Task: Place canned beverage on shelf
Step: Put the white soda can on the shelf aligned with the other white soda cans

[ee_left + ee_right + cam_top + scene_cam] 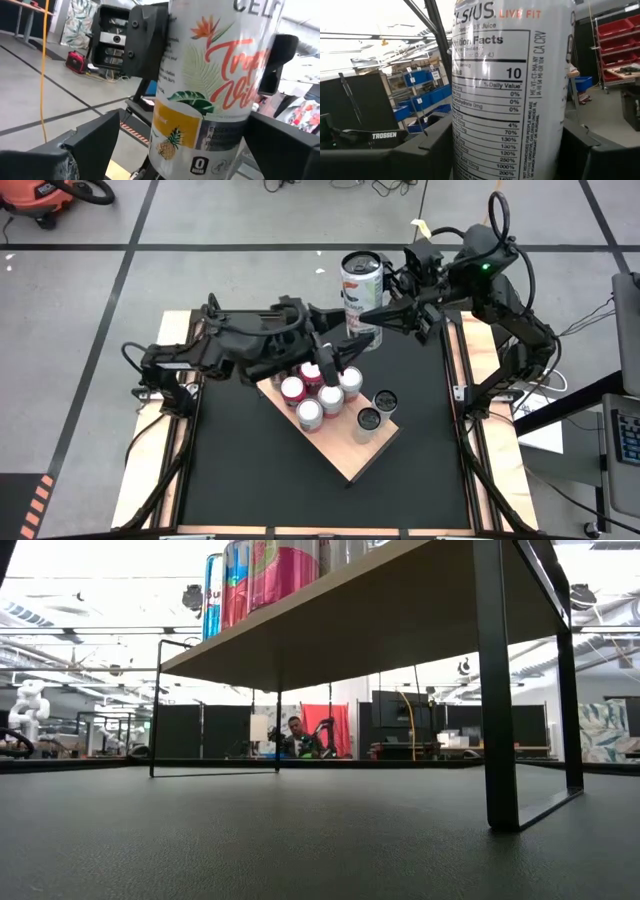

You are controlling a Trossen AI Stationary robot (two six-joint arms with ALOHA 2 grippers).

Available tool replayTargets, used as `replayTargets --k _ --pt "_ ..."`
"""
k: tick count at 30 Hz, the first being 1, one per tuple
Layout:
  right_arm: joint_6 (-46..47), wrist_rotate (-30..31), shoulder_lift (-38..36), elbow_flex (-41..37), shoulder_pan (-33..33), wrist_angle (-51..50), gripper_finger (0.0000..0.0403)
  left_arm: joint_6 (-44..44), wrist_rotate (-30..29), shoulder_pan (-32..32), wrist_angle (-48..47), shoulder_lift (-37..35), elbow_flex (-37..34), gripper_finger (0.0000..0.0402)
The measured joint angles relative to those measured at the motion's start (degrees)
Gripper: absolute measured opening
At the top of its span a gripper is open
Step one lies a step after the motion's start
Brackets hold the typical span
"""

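Seven cans (322, 392) crowd the shelf (345, 455). Both grippers clamp one white can (359, 292) at the shelf's 12 o'clock: right gripper (372, 314), left gripper (345, 352).

The high view looks straight down on the whole black table (300, 480) and wooden shelf (350, 455). The low view sits at tabletop height beneath the shelf (380, 610), facing the room. Both wrist views press close to the same Celsius can (210, 90) (510, 95), from opposite sides.
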Motion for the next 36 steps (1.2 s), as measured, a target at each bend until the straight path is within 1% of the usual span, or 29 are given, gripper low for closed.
replayTargets --k 8,17,23,26,36 --pt "-1.9 -0.3 0.0 0.0 0.0 -0.9 0.0233 -0.2 -0.4 0.3 1.4 3.1 0.0 0.0393" --pt "-2.5 -0.3 0.0 0.0 0.0 -0.7 0.0233 0.0 -1.3 0.0 1.8 3.3 0.0 0.0393" --pt "-2.6 -0.2 0.0 0.0 0.0 -0.7 0.0233 3.2 -3.5 -0.8 2.3 3.3 0.0 0.0390" --pt "-2.5 -0.2 0.0 0.0 0.0 -0.8 0.0233 4.2 -3.7 -1.3 2.3 3.3 0.0 0.0372" --pt "-2.6 -0.1 0.0 0.0 0.0 -3.5 0.0233 4.5 -3.7 -1.6 2.2 3.2 0.0 0.0286"
